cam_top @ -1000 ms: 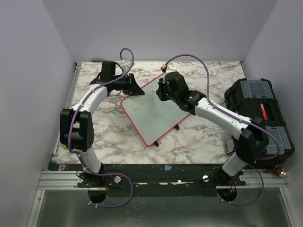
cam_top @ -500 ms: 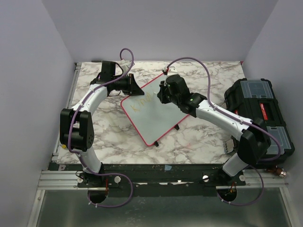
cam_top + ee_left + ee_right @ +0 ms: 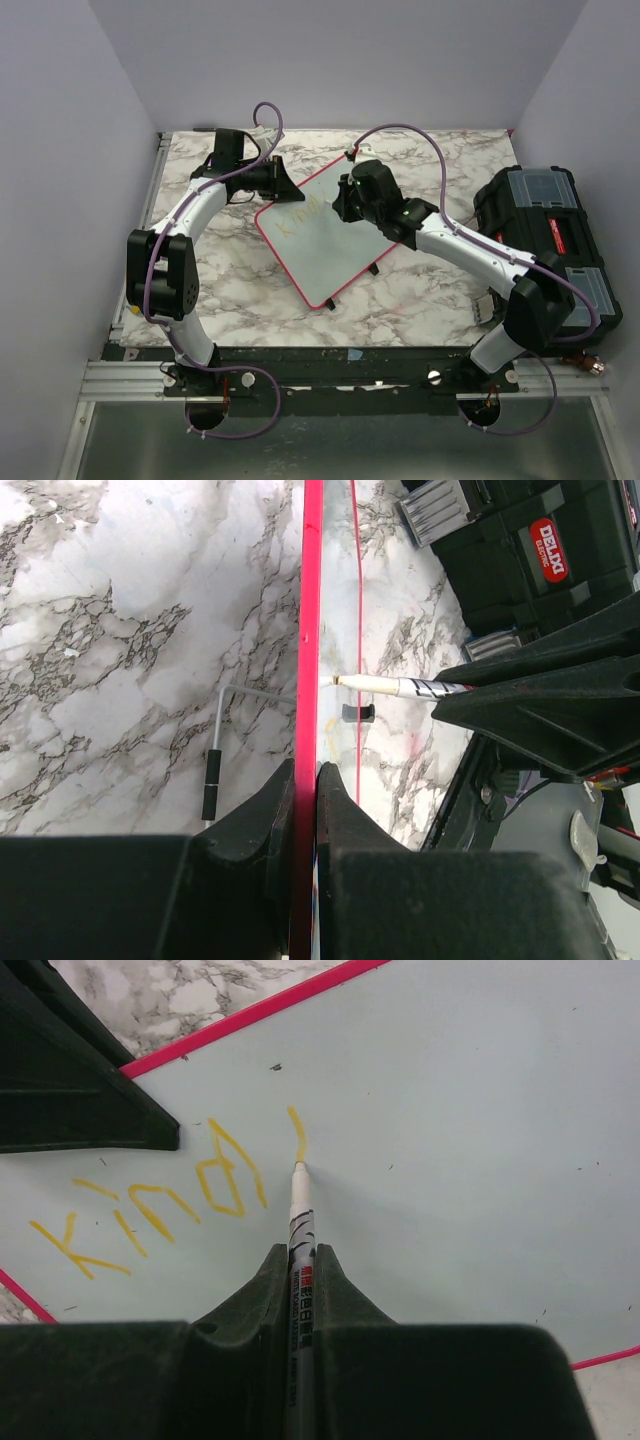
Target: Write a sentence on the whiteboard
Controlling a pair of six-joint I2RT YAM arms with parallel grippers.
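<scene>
We are pinching a white marker (image 3: pixel 298 1210) between the narrowed fingers of our right gripper (image 3: pixel 302 1260). Its barrel is running straight out between them, and its tip is touching the whiteboard (image 3: pixel 450 1140) at the lower end of a short yellow stroke. Just left of that stroke in the right wrist view, the sentence (image 3: pixel 150 1210) is showing as the yellow letters "Kind", slanting across the corner of the white surface.

Our left gripper (image 3: pixel 305 780) is clamping the board's pinkish-red frame, one finger on each face, with the frame running edge-on away from the fingers. One dark finger of it is lying over the board just above the letters in the right wrist view.

From above, we are seeing the whiteboard sitting askew in the middle of the marble table (image 3: pixel 230 290), one corner pointing toward the near edge and the lettered corner lying between our two grippers. That corner is lifted off the table. A small black clip (image 3: pixel 375 268) is sticking out from the board's near right edge. A black toolbox (image 3: pixel 545 235) is sitting at the table's right side, well apart from the board.
</scene>
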